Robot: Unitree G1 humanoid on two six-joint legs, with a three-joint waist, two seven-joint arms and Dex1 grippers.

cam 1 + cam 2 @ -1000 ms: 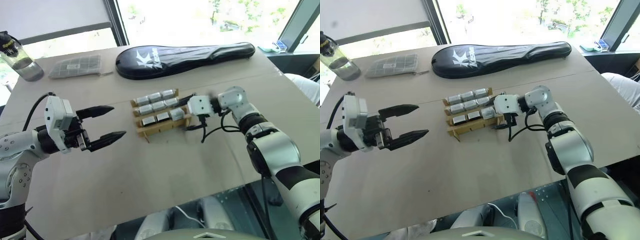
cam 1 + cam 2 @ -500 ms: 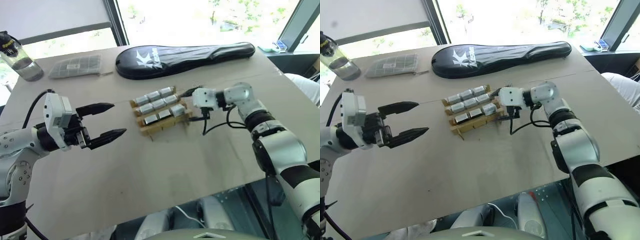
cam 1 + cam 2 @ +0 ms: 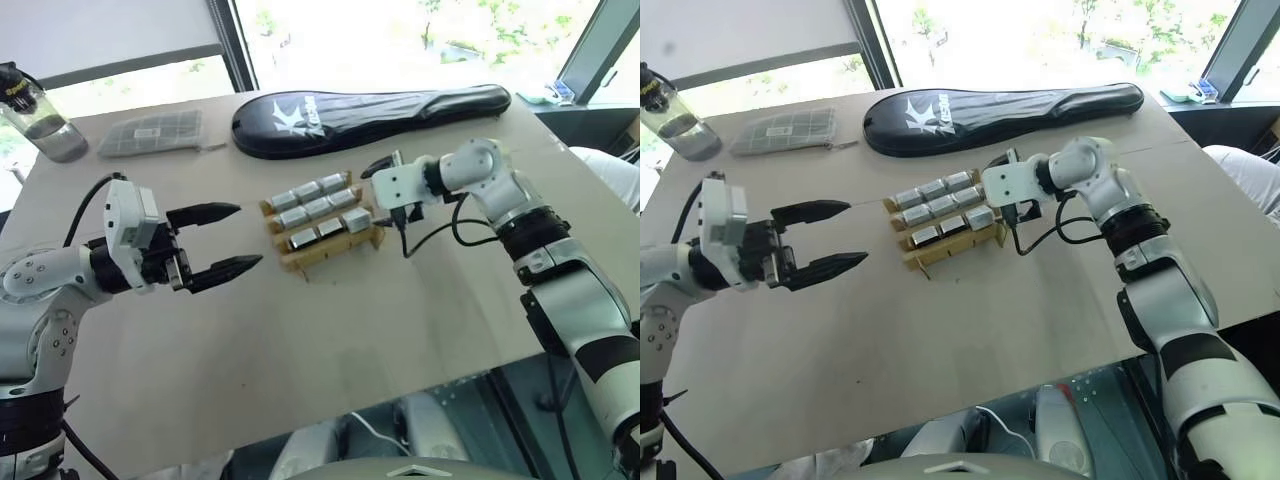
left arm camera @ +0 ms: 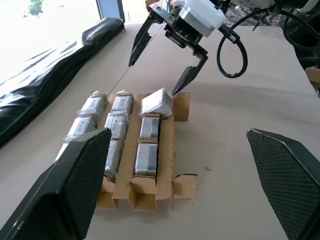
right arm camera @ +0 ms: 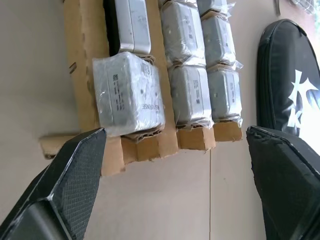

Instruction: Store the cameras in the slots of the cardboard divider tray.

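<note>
The tray (image 3: pixel 322 226) stands near the middle of the table (image 3: pixel 300 350), and all nine slots have a camera (image 4: pixel 143 159) in them, so I judge the storing as almost finished. One camera (image 4: pixel 156 102), in the near row at the right end, sits tilted and higher than its neighbours; in the right wrist view it lies across the cardboard edge and not down inside the slot. I think this is why my right gripper (image 4: pixel 159 64) hangs just above that corner: its two fingers are spread wide and hold nothing, one fingertip (image 4: pixel 179 86) very close to the tilted camera, though I cannot tell if it touches. From there I could press the camera down or take it again. My left gripper (image 3: pixel 228 240) hovers to the left of the tray, apart from it, its fingers also wide apart and empty, pointing toward the tray; I keep it there because nothing loose is left on that side to pick up. Behind the tray lies a black racket case (image 3: pixel 370 115), and far left a grey packet (image 3: pixel 150 133) and a bottle (image 3: pixel 35 115), all well away.
</note>
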